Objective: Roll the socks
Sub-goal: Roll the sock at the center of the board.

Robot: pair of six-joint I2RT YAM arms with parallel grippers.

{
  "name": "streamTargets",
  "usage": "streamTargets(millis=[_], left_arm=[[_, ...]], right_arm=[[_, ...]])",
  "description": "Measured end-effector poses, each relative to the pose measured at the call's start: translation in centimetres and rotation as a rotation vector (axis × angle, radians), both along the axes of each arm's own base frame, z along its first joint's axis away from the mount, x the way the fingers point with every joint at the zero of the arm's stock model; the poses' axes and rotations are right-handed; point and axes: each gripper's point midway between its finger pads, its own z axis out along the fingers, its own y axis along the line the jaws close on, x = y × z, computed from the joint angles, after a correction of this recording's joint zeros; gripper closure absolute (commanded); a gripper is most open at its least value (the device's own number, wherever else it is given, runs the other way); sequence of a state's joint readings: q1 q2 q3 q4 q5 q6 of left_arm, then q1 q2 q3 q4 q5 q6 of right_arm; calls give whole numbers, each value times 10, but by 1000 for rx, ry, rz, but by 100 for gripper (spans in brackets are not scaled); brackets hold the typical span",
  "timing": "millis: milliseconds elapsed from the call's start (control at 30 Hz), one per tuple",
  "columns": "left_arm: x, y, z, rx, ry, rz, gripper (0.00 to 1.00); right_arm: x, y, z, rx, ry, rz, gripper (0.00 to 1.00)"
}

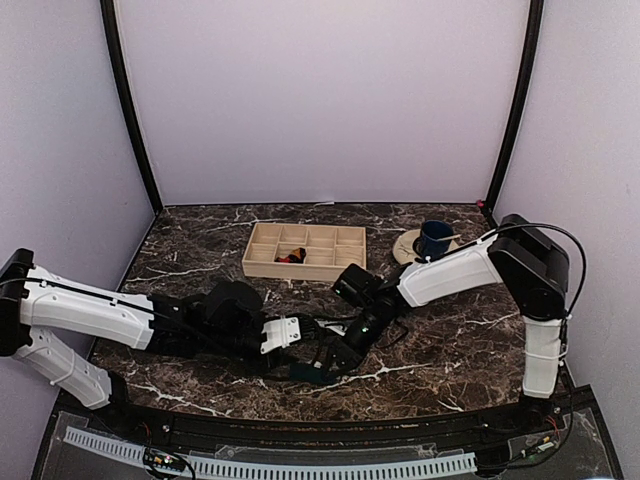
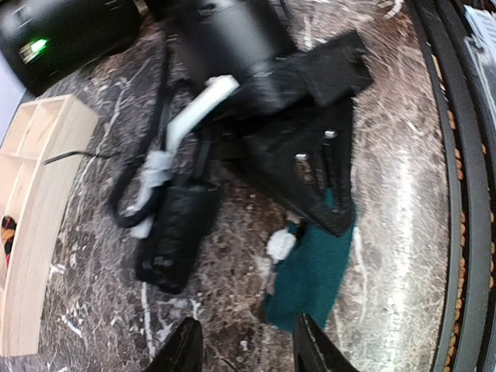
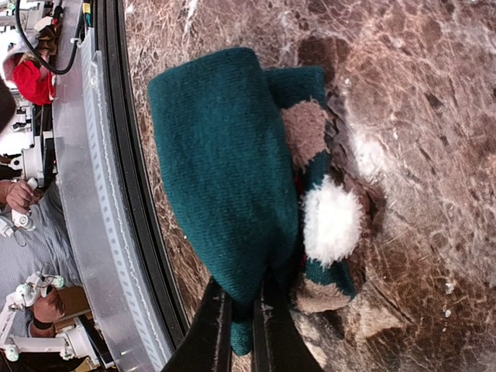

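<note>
Right wrist view is filled mostly by the teal sock (image 3: 221, 170), which lies on the marble counter (image 3: 418, 116) doubled over itself, so that a thick smooth layer covers a second layer with beige patches and a white pompom (image 3: 332, 221). The lower end of the sock is squeezed between the two thin fingers of the right pincer (image 3: 242, 298), which is clenched on the fabric. One long side of the sock runs close along the black rail (image 3: 138, 155) at the near edge of the counter. From the left wrist camera the same sock shows as a teal patch. Its far part is hidden under the black body of the right pincer, and the pompom sits at its left border. The left pincer (image 2: 246, 345) hangs just before the free end of the sock, released, with its two fingers standing apart and bare counter between them. From the top camera both arms meet low over the front middle of the counter, where a small piece of teal is visible under them. Well apart, near the back, stands a wooden tray (image 1: 300, 270) with many compartments. In one of them lies a small dark and orange-red thing (image 1: 291, 257), too small to tell what it is. To the right of the tray a blue cup (image 1: 436, 238) stands on a pale plate (image 1: 408, 250).
</note>
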State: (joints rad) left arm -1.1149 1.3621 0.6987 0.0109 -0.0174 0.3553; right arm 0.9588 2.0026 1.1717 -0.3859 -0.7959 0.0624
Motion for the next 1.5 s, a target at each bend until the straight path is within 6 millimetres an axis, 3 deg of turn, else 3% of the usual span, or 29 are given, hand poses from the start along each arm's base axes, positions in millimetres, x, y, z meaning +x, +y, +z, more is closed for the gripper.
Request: streamTargets(millis=[333,767,1500], left_arm=[[-23,-7,-22,113,-48,-111,57],[-36,-14,-47,216,-83,-182,57],[-23,-27,-63,294,-169,-188,57]], right_arm=[[1,0,0,-14,45,-4,100],[1,0,0,-18,70,-5,100],[-2,0,0,-20,125,3,100]])
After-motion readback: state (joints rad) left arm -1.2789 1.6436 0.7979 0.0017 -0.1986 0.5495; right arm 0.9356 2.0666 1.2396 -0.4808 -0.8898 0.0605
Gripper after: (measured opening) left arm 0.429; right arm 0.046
